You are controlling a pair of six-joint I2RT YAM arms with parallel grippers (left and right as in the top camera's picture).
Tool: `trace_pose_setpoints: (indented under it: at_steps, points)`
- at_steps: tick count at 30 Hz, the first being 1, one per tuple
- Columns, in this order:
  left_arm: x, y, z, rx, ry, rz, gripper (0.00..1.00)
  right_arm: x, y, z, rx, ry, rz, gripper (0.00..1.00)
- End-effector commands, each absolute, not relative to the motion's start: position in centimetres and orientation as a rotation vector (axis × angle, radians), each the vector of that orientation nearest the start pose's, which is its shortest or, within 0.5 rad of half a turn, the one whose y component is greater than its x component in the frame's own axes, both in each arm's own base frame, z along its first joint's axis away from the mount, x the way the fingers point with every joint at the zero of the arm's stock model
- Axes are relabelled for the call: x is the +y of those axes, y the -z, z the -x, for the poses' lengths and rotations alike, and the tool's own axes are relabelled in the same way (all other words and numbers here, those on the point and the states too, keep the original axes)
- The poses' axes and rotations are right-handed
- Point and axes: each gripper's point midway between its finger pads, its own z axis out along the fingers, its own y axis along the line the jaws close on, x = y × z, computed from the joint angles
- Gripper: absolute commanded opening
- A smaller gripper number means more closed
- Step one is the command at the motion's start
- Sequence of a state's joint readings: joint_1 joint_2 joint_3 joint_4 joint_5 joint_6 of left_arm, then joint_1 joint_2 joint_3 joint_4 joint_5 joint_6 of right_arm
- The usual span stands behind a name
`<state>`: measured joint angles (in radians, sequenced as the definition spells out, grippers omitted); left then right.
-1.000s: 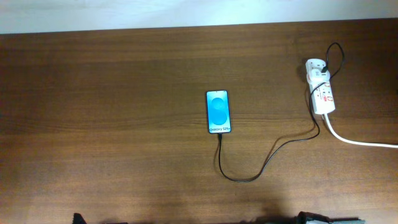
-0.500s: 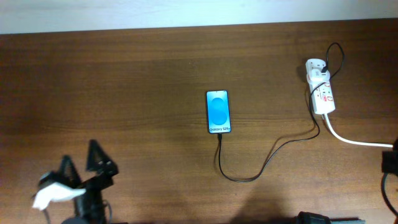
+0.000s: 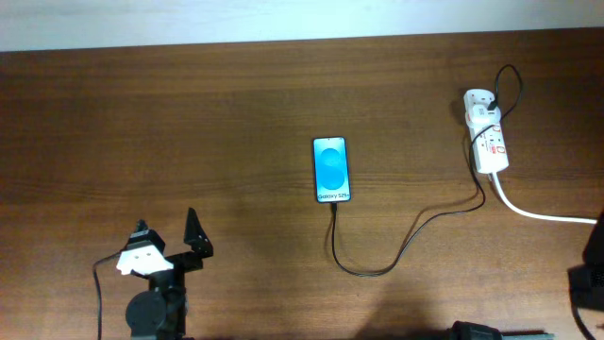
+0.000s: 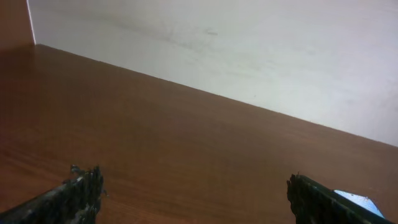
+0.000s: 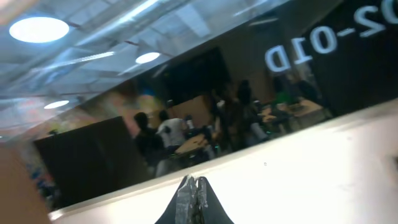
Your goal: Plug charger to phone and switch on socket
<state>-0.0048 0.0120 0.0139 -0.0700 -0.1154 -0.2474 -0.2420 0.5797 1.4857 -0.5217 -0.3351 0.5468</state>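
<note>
While on table (image 3: pixel 189 113), charger (image 3: pixel 366 274) at phone (image 3: pixel 331 170).

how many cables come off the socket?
2. Black charger loops from the socket to the phone's near end; thick white cord runs off the right edge. None seem hidden.

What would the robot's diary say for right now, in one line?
phone: flat, screen lit | charger: tip at phone's bottom edge | socket: far right | left gripper: open, empty | right gripper: shut, empty
</note>
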Motion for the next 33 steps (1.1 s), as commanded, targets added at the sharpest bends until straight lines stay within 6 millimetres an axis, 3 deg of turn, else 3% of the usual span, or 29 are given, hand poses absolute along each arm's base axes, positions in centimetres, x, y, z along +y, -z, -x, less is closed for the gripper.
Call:
trace_pose_setpoints:
  at_steps: [1,4,15,19,22,24,26,29,31,33]
  points:
    - [1.6,-15.8,-24.6,1.628,0.079,0.243,0.99,5.1,-58.1,-11.2,1.193,-0.542,-0.055,0.04]
    - [1.6,-15.8,-24.6,1.628,0.079,0.243,0.99,6.0,-58.4,-9.4,1.163,-0.568,-0.008,0.04]
    - [1.6,-15.8,-24.6,1.628,0.079,0.243,0.99,7.7,-58.5,0.8,0.964,-0.609,0.156,0.04]
    - [1.6,-15.8,-24.6,1.628,0.079,0.243,0.99,7.5,-57.8,3.4,0.886,-0.656,0.207,0.08]
    - [1.6,-15.8,-24.6,1.628,0.079,0.243,0.99,5.7,-57.1,5.0,0.814,-0.663,0.148,0.13]
    - [1.6,-15.8,-24.6,1.628,0.079,0.243,0.99,4.0,-56.6,6.3,0.752,-0.657,0.086,0.26]
    - [1.6,-15.8,-24.6,1.628,0.079,0.243,0.99,2.8,-56.2,7.4,0.697,-0.659,0.052,0.5]
    - [1.6,-15.8,-24.6,1.628,0.079,0.243,0.99,1.3,-56.1,7.1,0.666,-0.638,-0.025,0.69]
    - [1.6,-15.8,-24.6,1.628,0.079,0.243,0.99,1.3,-56.2,7.2,0.661,-0.637,-0.024,0.93]
    - [1.6,-15.8,-24.6,1.628,0.079,0.243,0.99,1.3,-56.2,7.2,0.659,-0.613,-0.018,0.99]
